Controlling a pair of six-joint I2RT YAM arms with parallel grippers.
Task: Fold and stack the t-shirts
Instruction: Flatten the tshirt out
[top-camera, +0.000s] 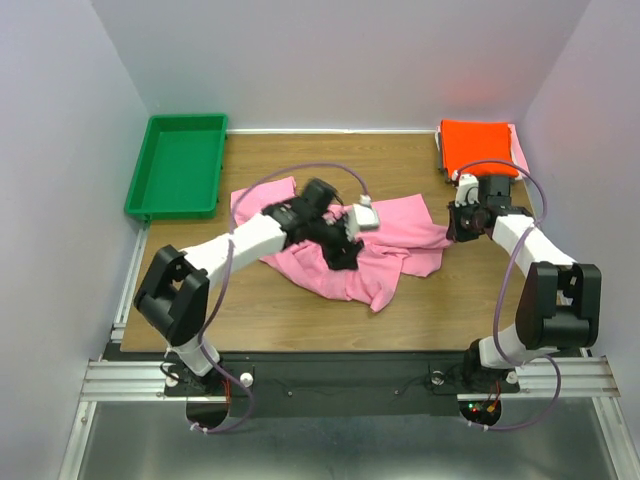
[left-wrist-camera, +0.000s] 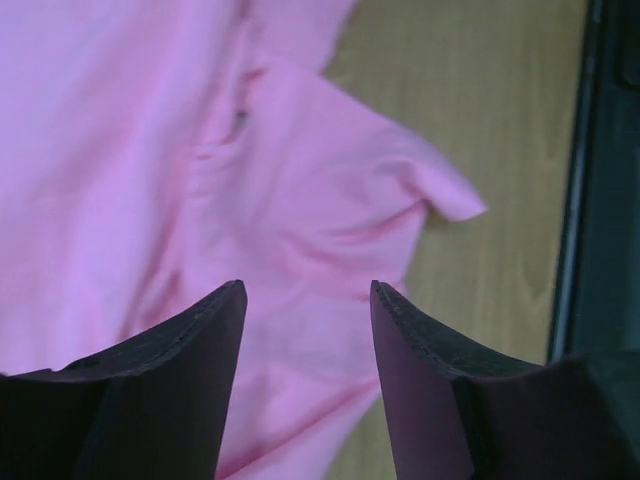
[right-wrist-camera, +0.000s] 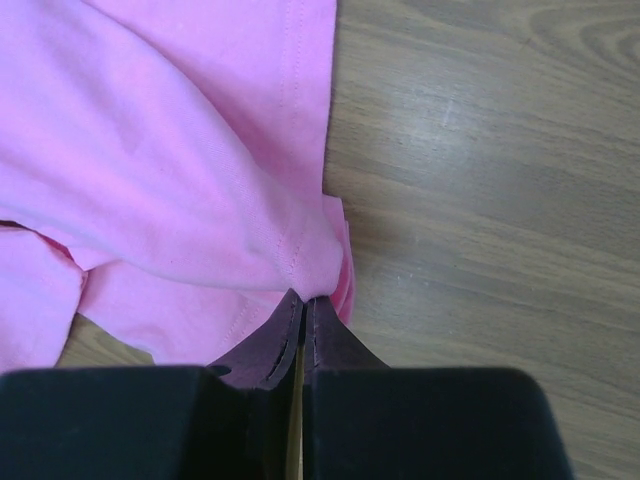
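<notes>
Across the table's (top-camera: 300, 320) middle, the crumpled pink t-shirt (top-camera: 400, 225) is lying. I am holding my left gripper (left-wrist-camera: 305, 290) spread and empty above it, while my right gripper (right-wrist-camera: 305, 305) is pinching its right edge, probably anchoring it for flattening. An orange t-shirt (top-camera: 478, 147) is sitting far right.

We are pinching the pink tee (right-wrist-camera: 160, 150) with our right gripper (right-wrist-camera: 304, 338), its two dark fingers (right-wrist-camera: 335, 350) pressing flat together on a bunched fold at the cloth's edge. The tee is spreading away to the left and far side, creasing toward the pinch, with a stitched seam (right-wrist-camera: 292, 200) running down to it. A lower layer is peeking out on the left. Bare wooden table (right-wrist-camera: 480, 200) is showing to the right.
</notes>
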